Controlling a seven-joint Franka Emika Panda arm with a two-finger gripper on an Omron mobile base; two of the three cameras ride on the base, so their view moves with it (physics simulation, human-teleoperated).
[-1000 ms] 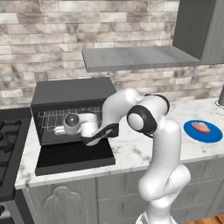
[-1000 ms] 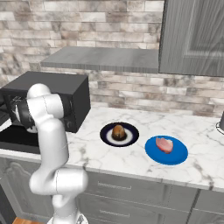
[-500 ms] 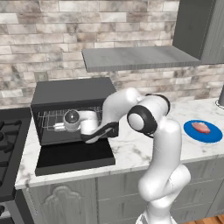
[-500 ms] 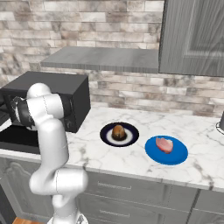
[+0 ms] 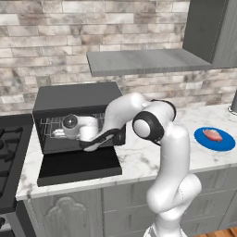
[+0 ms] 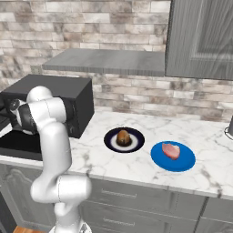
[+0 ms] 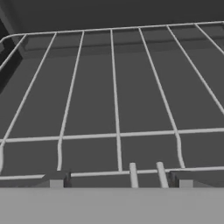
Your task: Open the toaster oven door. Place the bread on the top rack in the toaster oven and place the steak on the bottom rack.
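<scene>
The toaster oven (image 5: 76, 97) stands with its door (image 5: 78, 166) folded down flat on the counter. My gripper (image 5: 57, 134) reaches into the oven's mouth. In the hand view it is open, its fingertips (image 7: 56, 182) spread wide at the front of the wire rack (image 7: 116, 109), and the rack's front loop (image 7: 147, 174) lies between them, untouched. The bread (image 6: 123, 137) sits on a dark plate to the right of the oven. The steak (image 6: 171, 150) lies on a blue plate (image 5: 214, 139) further right.
A gas stove (image 5: 9, 152) borders the oven on the left. A grey range hood (image 5: 148, 60) hangs above the counter, and a cabinet (image 6: 200, 41) hangs at the right. The marble counter (image 6: 136, 168) runs from the oven to beyond the plates.
The hand has slid a little further left, deeper into the oven's mouth. The bread, the steak and the door have not moved.
</scene>
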